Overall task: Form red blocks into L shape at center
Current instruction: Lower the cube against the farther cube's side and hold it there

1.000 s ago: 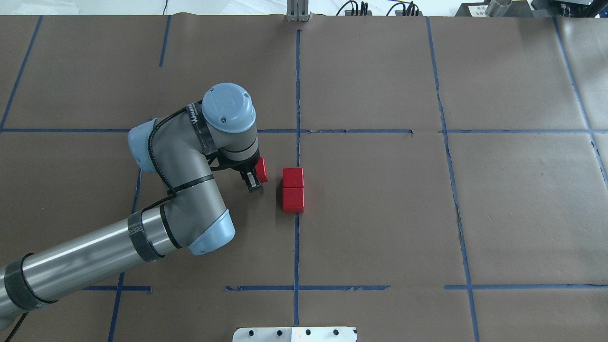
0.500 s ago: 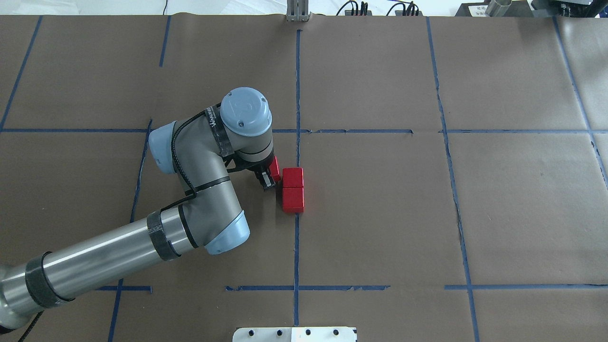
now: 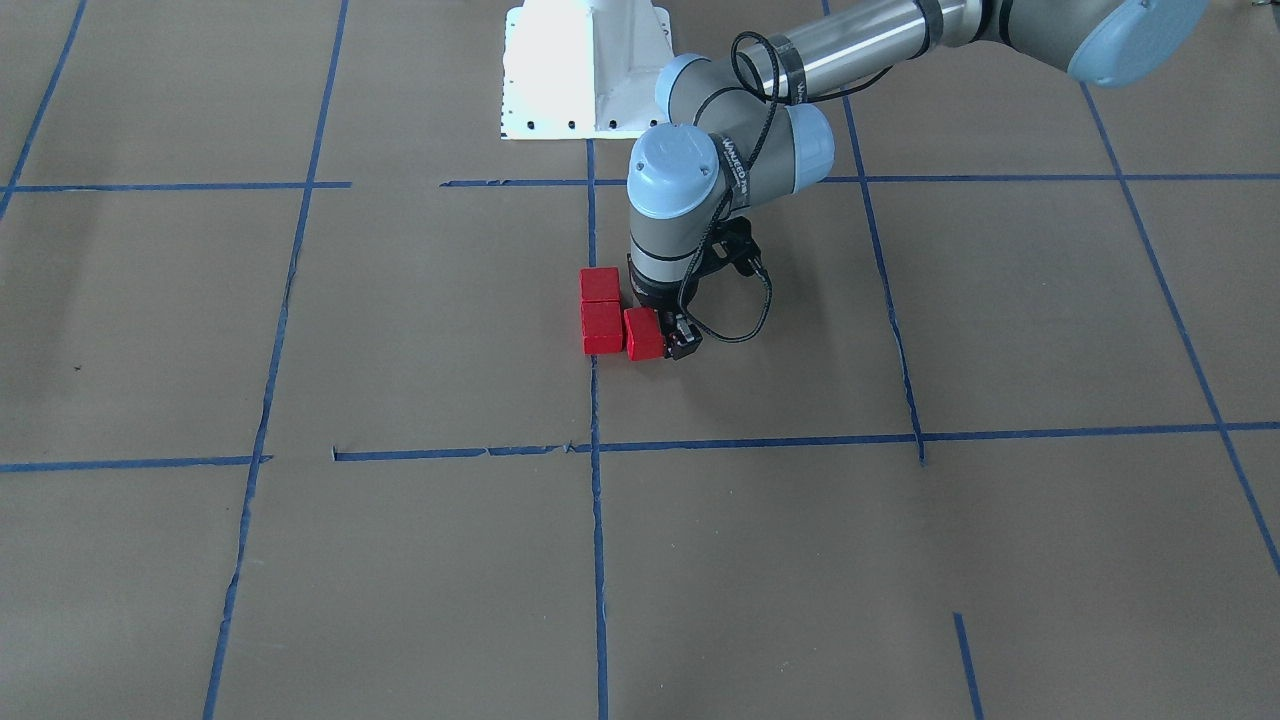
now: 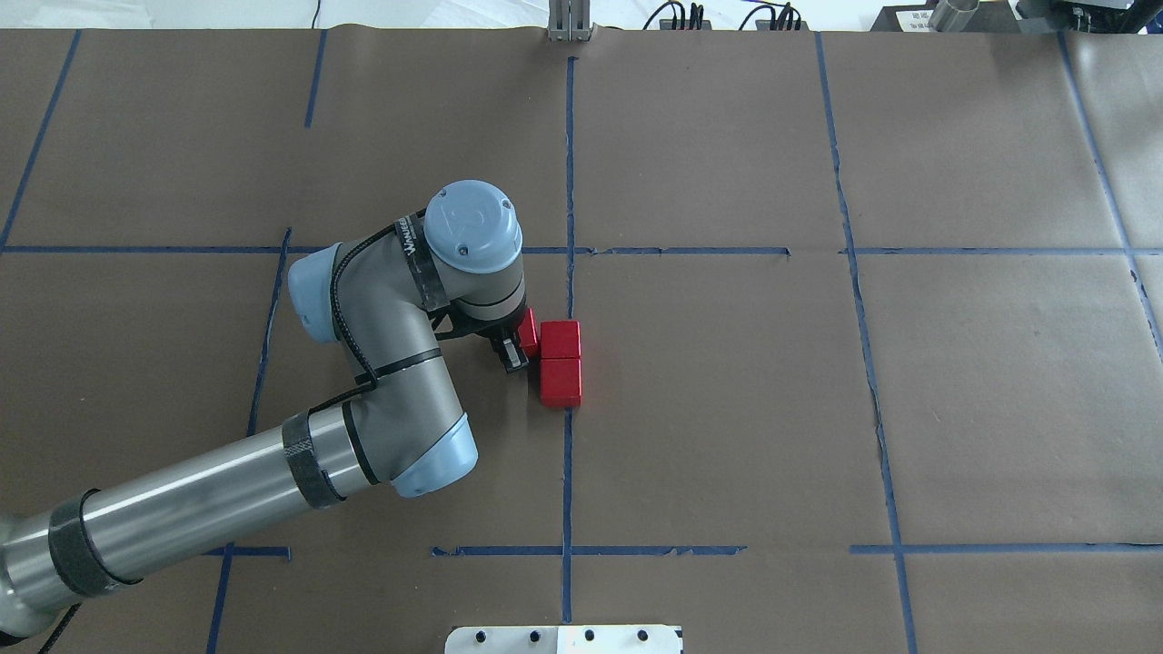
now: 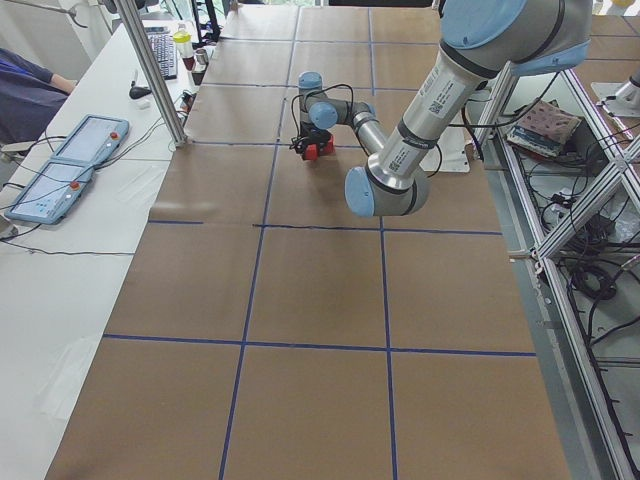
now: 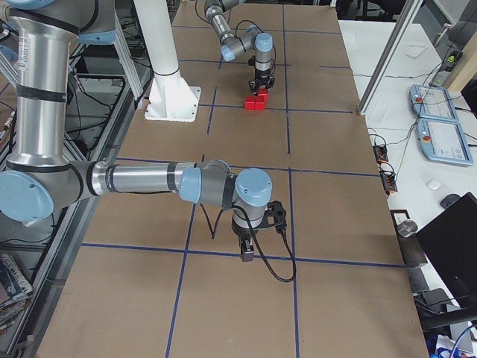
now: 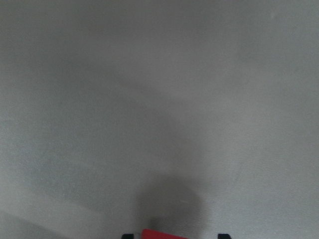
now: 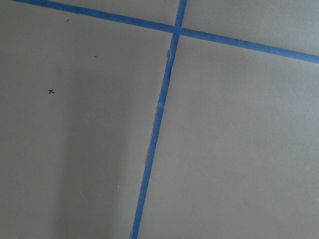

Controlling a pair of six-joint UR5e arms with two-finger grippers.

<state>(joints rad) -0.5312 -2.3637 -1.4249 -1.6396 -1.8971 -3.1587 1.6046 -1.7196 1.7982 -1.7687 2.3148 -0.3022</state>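
Two red blocks (image 4: 561, 339) (image 4: 561, 381) lie touching in a short row on the vertical blue tape line of the center cell (image 4: 709, 400). My left gripper (image 4: 524, 339) is shut on the third red block (image 4: 529, 331) and holds it low against the left side of the farther block. In the front view the held block (image 3: 644, 334) sits beside the row (image 3: 601, 328), with the left gripper (image 3: 655, 338) on it. The left wrist view shows only its red edge (image 7: 164, 234). My right gripper (image 6: 247, 250) hangs over the table far to the right; I cannot tell its state.
The white robot base (image 3: 585, 70) stands at the near edge. A metal post (image 4: 569, 23) and cables sit at the far edge. Blue tape lines (image 8: 154, 129) cross the brown paper. Teach pendants (image 5: 70, 165) lie on a side table.
My left gripper has carried the third red block to the right, from a gap away until it is against the far block of the pair. The two blocks on the table have not moved.
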